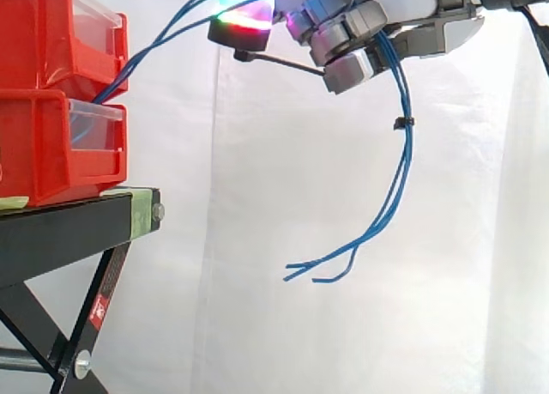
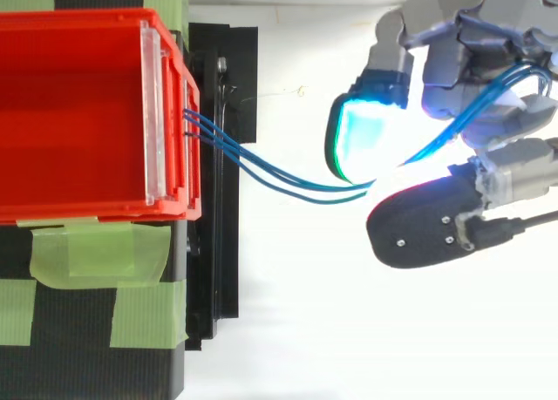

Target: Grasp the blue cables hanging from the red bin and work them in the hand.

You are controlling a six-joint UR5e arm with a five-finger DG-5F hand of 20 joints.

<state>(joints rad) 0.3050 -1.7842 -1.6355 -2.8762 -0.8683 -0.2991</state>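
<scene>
The blue cables [image 1: 404, 158] are pinched between the curled fingers of the hand [image 1: 343, 33], strung from the red bin [image 1: 43, 154] beyond its fingertips and hung loose below it, so the grasp is judged done and the working left.

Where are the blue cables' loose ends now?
Side view: loose ends dangle below the hand, right of the black stand; the hand grips the blue cables above them.

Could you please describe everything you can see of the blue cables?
The blue cables are several thin, flexible strands. They leave the front of the red bin, rise across the gap to the hand, pass through its curled fingers, then hang freely below, bound by a small black tie, curving back toward the bin with loose ends splayed in mid-air.
</scene>
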